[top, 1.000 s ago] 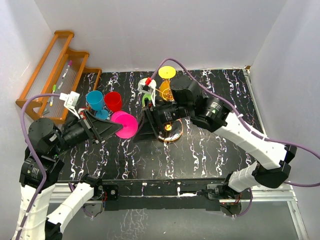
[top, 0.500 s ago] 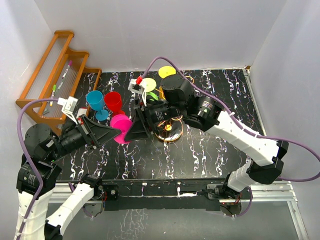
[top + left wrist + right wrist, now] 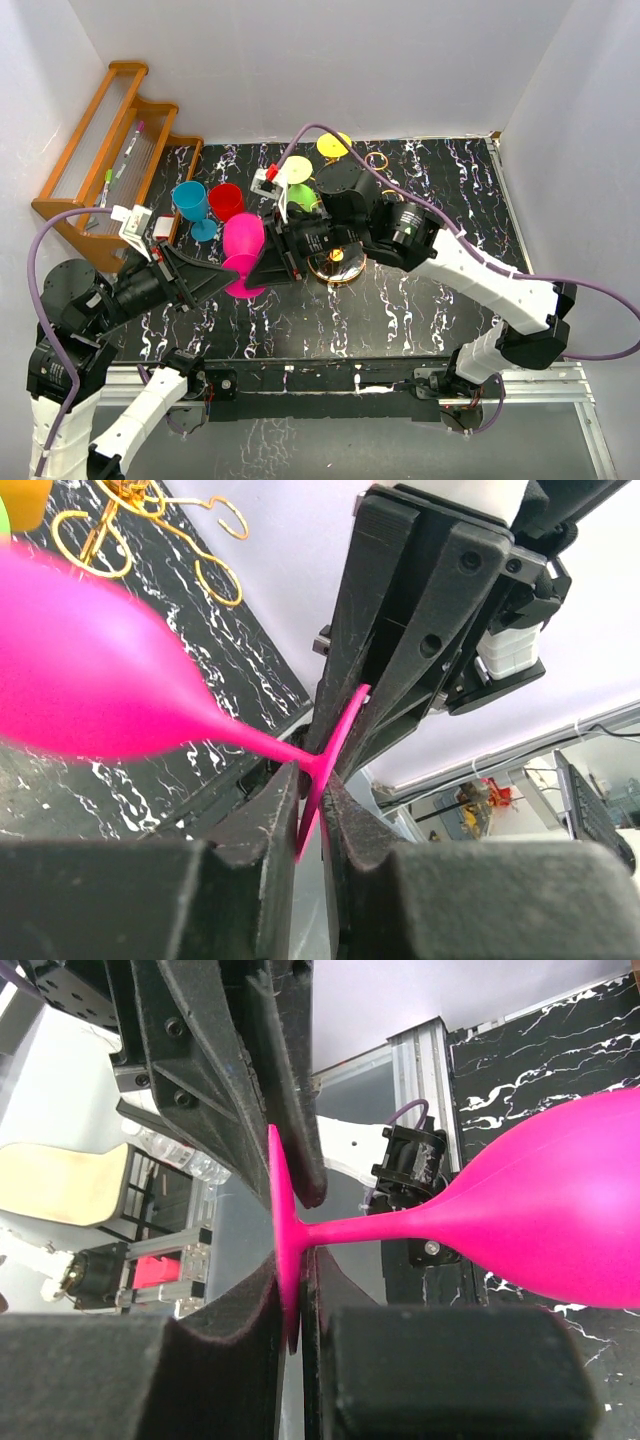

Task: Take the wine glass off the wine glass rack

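The wine glass [image 3: 243,250] hangs just left of the rack [image 3: 336,256], its thin foot pinched by both the left gripper [image 3: 310,810] and the right gripper [image 3: 292,1300]. If they pull in different directions, the foot may snap or slip free.

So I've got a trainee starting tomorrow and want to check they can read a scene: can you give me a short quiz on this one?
1. True or false: the pink wine glass stands upright.
2. Which part of it do the hands pinch? A) bowl B) stem C) foot
3. Fill in: the two glasses standing near the wooden shelf are blue and ___.

Key:
1. False: it is tipped sideways.
2. C: the left hand and the right hand both grip the foot.
3. Red: the blue glass and the red glass stand side by side.
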You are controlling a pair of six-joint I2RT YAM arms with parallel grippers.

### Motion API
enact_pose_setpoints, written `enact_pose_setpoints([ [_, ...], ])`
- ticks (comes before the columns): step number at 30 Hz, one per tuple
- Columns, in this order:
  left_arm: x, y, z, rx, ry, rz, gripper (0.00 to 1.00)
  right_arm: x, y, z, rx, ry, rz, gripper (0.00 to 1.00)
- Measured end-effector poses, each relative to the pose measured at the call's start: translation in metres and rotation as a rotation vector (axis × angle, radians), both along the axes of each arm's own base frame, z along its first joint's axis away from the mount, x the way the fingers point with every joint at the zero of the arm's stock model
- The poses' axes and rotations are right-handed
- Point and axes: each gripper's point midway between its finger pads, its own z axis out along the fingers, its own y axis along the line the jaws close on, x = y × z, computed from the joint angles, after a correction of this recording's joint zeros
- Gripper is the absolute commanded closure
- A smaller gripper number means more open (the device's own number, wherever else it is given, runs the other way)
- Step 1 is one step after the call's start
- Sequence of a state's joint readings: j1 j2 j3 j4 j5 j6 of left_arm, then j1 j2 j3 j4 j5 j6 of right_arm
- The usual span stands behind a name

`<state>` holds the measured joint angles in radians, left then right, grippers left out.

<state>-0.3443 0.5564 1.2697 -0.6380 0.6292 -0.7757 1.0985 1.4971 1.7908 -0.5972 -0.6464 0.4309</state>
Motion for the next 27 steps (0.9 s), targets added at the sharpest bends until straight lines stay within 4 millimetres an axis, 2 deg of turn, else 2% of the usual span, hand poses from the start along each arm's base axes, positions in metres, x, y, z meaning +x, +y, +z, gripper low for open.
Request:
enact_pose_setpoints([
  [3, -0.001, 0.001, -0.002, 0.0, 0.014, 0.005, 0.71, -0.003, 0.001, -0.002, 0.0, -0.024, -0.005, 0.92],
  [8, 0.0, 0.002, -0.006, 0.0, 0.029, 0.017, 0.66, -0.007, 0.005, -0.018, -0.031, -0.043, -0.01, 0.92],
  [27, -0.005, 0.006, -0.012, 0.002, 0.038, 0.031, 0.62, 0.0, 0.004, -0.027, -0.044, -0.098, -0.05, 0.92],
])
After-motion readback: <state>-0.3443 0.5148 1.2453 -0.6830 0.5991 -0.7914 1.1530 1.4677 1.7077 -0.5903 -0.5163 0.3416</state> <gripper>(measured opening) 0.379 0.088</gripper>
